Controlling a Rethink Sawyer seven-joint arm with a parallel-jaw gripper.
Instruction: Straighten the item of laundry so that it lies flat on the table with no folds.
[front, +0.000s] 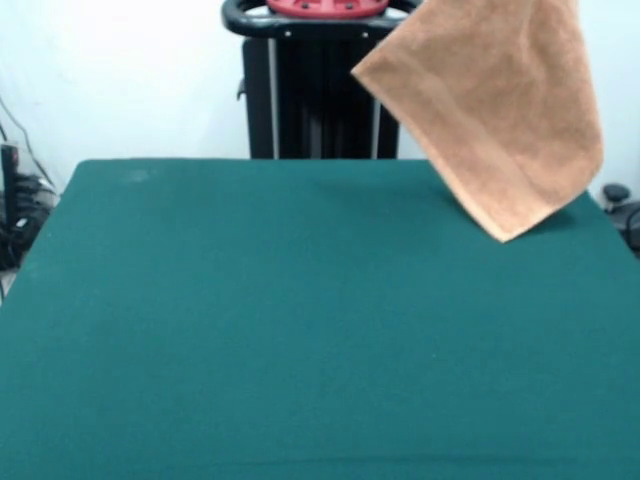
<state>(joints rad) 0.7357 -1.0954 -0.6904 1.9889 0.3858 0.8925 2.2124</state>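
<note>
The orange-tan terry towel (495, 105) hangs in the air at the upper right of the front view, above the far right part of the dark green table (300, 330). It hangs as a tilted sheet with its lowest corner just above the table's surface, and its top runs out of the picture. A woven border band runs near its lower left edge. The gripper is above the top edge of the picture and does not show.
The robot's black pedestal (320, 95) with its red base stands behind the table's far edge. Cables and dark gear lie off the table at the left (15, 215) and right (620, 200) edges.
</note>
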